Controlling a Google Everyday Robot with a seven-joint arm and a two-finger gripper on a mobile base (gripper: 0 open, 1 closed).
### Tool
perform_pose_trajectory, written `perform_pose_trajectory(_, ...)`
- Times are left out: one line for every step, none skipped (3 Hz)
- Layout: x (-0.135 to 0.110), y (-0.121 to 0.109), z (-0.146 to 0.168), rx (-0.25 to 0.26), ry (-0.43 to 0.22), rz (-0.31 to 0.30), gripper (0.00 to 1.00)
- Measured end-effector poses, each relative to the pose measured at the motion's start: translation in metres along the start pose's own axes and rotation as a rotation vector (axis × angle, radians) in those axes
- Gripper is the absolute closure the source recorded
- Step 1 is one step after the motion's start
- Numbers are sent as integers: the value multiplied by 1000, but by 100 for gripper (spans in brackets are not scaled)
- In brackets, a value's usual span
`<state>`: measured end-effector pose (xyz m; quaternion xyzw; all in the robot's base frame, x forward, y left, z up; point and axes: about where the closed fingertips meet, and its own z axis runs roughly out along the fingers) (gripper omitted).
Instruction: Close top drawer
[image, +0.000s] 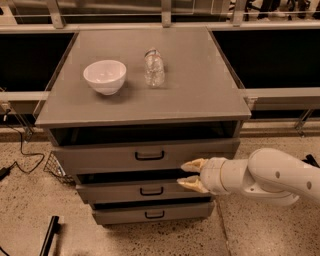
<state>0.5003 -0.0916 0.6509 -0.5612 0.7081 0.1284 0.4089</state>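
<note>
The top drawer (100, 159) sits partly pulled out, and the gripper (192, 174) hovers by its front's lower right edge, fingers (194, 164) spread apart, gripping nothing.

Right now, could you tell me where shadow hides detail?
In the camera view, the top drawer is open, its interior in deep shadow under the cabinet top, hiding any contents; the white bowl and bottle are evenly lit; so is the pincer, open before the drawer fronts' right side.
</note>
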Motion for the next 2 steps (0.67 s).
perform_pose_trajectory(0, 0, 0, 0, 0, 0, 0)
perform_pose_trajectory(0, 0, 0, 0, 0, 0, 0)
